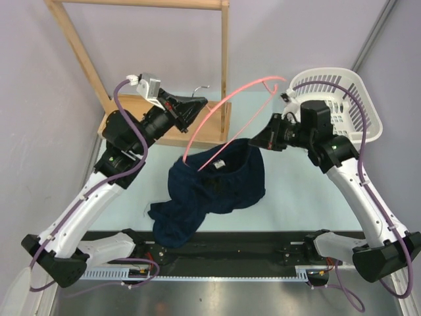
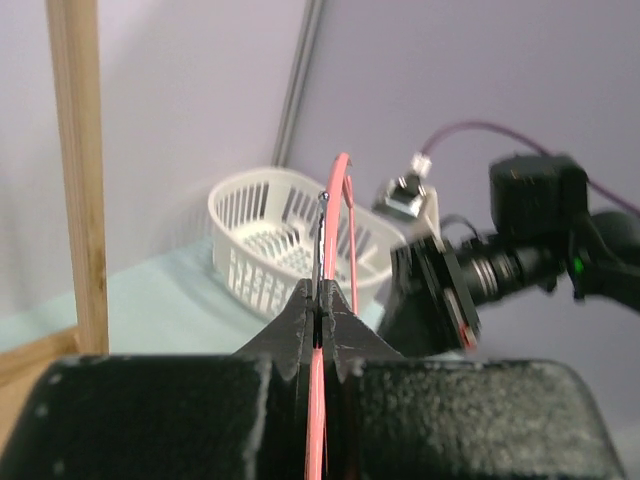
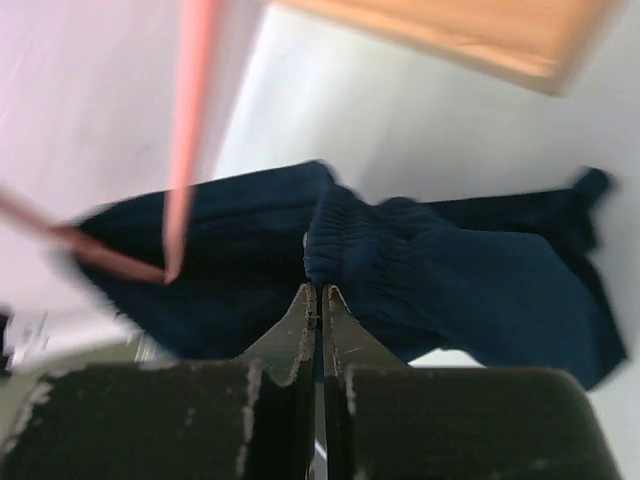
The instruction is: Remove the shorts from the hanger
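Left gripper point(image 1: 200, 106): black fingers point(image 2: 285, 335) pressed together on the hanger point(image 1: 227, 102), pinching the thin pink-red plastic strip near its thin metal hook point(image 2: 322, 240). The hanger is a smooth, shallow arc held off the table, its high end near the white basket point(image 1: 342, 99) and its low end running into the shorts point(image 1: 210, 187).

Right gripper point(image 1: 254, 141): fingers point(image 3: 300, 320) closed on the ribbed elastic waistband, a bunched fold nipped between the tips.

Shorts: dark navy, soft, matte knit. The waistband is lifted between the hanger's low end and the right gripper; the legs slump in loose folds on the pale table point(image 1: 296, 197), mid-field between the arms. One hanger end appears to sit inside the waist opening, though blur makes this unsure.

Basket: slotted plastic, oval, far right. Light wooden rack point(image 1: 224, 52): square-section bars, far left.
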Tool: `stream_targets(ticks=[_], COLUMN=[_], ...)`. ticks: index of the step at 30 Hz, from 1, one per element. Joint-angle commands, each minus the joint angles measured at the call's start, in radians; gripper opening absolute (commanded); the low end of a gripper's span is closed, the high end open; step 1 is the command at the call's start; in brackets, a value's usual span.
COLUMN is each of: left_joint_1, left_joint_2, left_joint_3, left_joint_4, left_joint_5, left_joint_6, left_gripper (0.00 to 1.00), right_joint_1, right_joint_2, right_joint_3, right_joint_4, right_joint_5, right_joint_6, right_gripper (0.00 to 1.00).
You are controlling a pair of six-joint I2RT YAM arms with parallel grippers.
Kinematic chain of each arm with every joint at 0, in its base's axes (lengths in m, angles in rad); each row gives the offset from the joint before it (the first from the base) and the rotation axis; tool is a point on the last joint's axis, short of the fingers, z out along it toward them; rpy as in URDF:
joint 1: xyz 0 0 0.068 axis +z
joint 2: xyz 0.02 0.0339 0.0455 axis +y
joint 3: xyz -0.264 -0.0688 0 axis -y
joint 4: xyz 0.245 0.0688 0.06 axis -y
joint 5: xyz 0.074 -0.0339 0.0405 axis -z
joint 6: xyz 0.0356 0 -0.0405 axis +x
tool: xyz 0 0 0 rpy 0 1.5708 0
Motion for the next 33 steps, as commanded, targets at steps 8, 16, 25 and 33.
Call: stream_targets(ticks=[8, 16, 25, 33], left_joint_1=[0.017, 0.028, 0.03, 0.03], left_joint_2=[0.162, 0.12, -0.17, -0.351], left_joint_3=[0.139, 0.194, 0.013, -0.057], left_joint_4=[0.332, 0.202, 0.029, -0.151], left_joint_5=[-0.177, -0.243, -0.37, -0.427], left_joint_6=[-0.165, -0.149, -0.152, -0.19], left_gripper=[0.0, 0.0, 0.0, 0.0], right_joint_1=[-0.073, -0.136, -0.084, 0.011], right_joint_2=[-0.091, -0.116, -0.07, -0.042], right_joint_3=[0.007, 0.102, 0.45, 0.492], right_joint_4=[0.095, 0.014, -0.244, -0.244], right_joint_5=[-0.067, 0.041, 0.581, 0.721], right_joint_6=[-0.015, -0.049, -0.153, -0.221], right_gripper=[0.0, 0.0, 0.0, 0.0])
